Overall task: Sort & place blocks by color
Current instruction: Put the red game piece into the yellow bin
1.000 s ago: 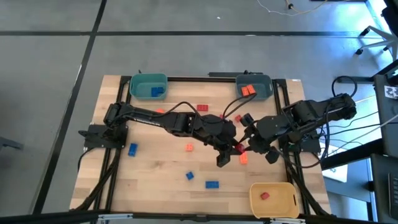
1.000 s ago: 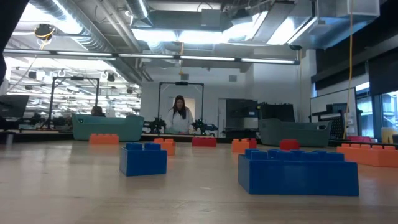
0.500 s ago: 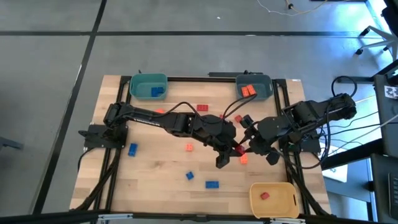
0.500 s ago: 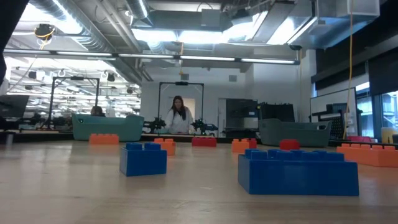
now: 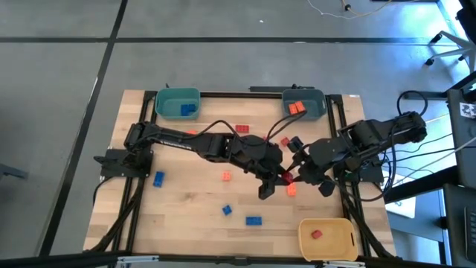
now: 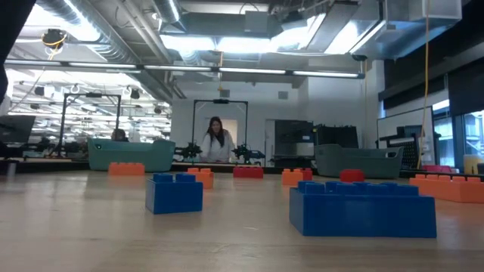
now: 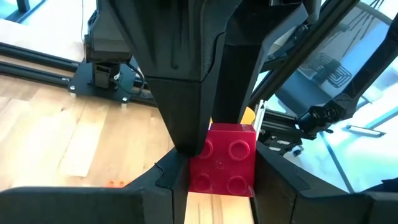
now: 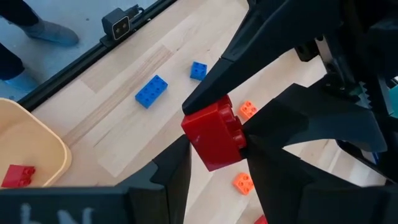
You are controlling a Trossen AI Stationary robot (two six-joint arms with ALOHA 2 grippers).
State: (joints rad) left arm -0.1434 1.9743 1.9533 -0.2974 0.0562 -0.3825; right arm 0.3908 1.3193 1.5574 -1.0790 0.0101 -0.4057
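Looking down, high view: we see the left gripper [image 5: 277, 181] and the right gripper [image 5: 291, 176] meeting at mid-table over one red block [image 5: 285, 177], with an orange block [image 5: 291, 189] just beside them.
Low view: we see blue blocks [image 6: 175, 193] on the wood; neither gripper shows.
Left wrist view: our fingers [image 7: 177, 180] flank the red block [image 7: 222, 159], a dark finger of the other arm beside it.
Right wrist view: our open fingers [image 8: 173, 174] surround the red block [image 8: 216, 132] above the table; the yellow bin [image 8: 31, 149] holds another red block [image 8: 17, 175].
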